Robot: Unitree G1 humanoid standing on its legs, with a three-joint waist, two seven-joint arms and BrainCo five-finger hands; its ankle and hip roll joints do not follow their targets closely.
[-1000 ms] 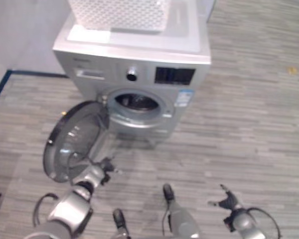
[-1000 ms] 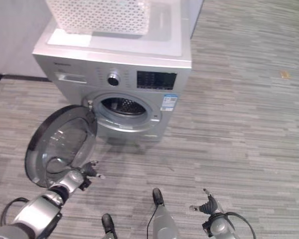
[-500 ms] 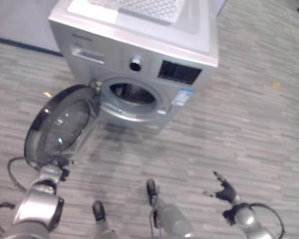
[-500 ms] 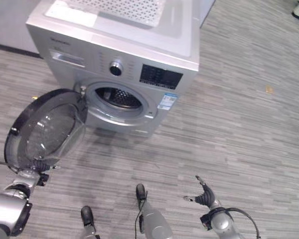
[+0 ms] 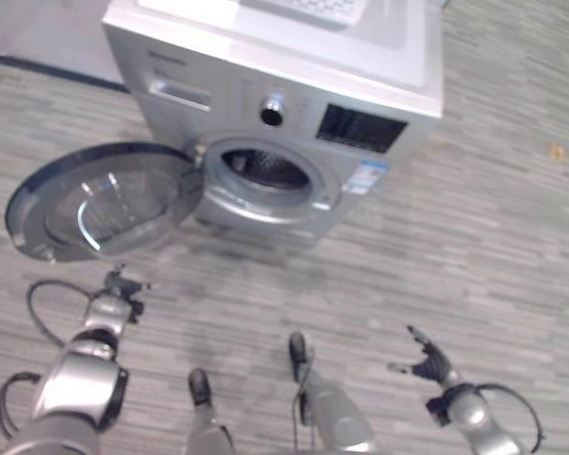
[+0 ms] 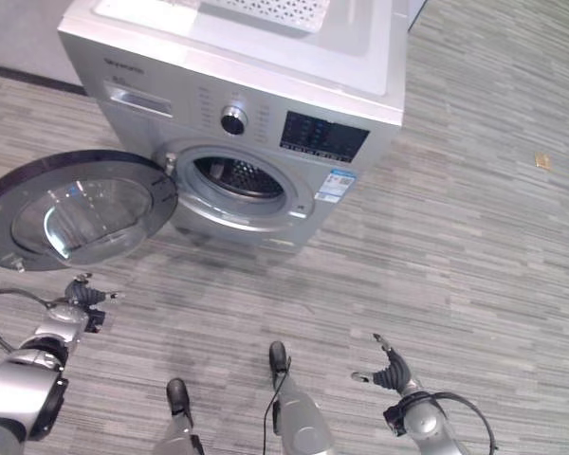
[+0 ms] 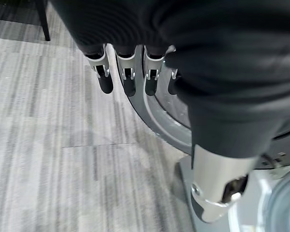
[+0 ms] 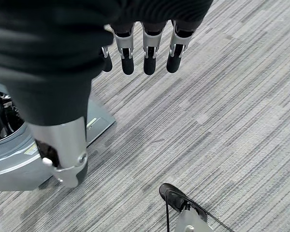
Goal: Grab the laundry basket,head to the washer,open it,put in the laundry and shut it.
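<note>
Step in hand: washer [image 6: 266,104] stands open; judged next is fetching the laundry out of the basket [image 6: 266,9] and loading it.
Basket: white perforated tub on top of the washer, at the top edge of the frame, cut off by it; contents cannot be told.
Door [image 6: 71,210]: swung fully out to the left of the frame, glass bowl facing up and toward the camera, hinge on the left side of the drum opening [image 6: 232,178].
Drum opening: faces the lower middle of the frame, toward the robot; dark inside, no laundry seen in it.
Left hand [image 6: 79,301]: lower left, just below the door's lower rim, apart from it; fingers [image 7: 128,77] straight and relaxed, holding nothing.
Right hand [image 6: 392,370]: lower right, well apart from the washer, over bare floor [image 6: 493,246]; fingers loosely spread, empty.
Key relation: basket lies up-frame from both hands, beyond the washer front, roughly between the two hands sideways and well apart from each.
Basket axis: long side appears to run across the frame, along the washer's top; not certain given the crop.
Risk: open door sits in the left arm's path upward.
</note>
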